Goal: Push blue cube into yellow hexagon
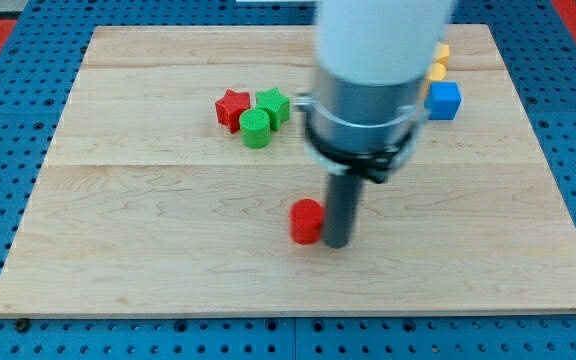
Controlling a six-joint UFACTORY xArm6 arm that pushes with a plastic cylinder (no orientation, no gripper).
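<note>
Blue cube (444, 101) is sitting near the view's top right of the wooden board (148, 260), just beside a yellow block (438, 62) that is peeking out from behind my arm (378, 60); I cannot tell its shape or whether the two are touching. No containers are showing on the board. My tip (336, 243) is resting on the wood low in the middle, well apart from the blue cube, which is lying up and to the view's right of it. I have no jaws to open or close, only the bare rod, holding nothing. A red cylinder (307, 221) is standing right against my tip on its left side. Farther up, a red star (232, 107), a green star (273, 105) and a green cylinder (256, 128) are clustering closely together.
</note>
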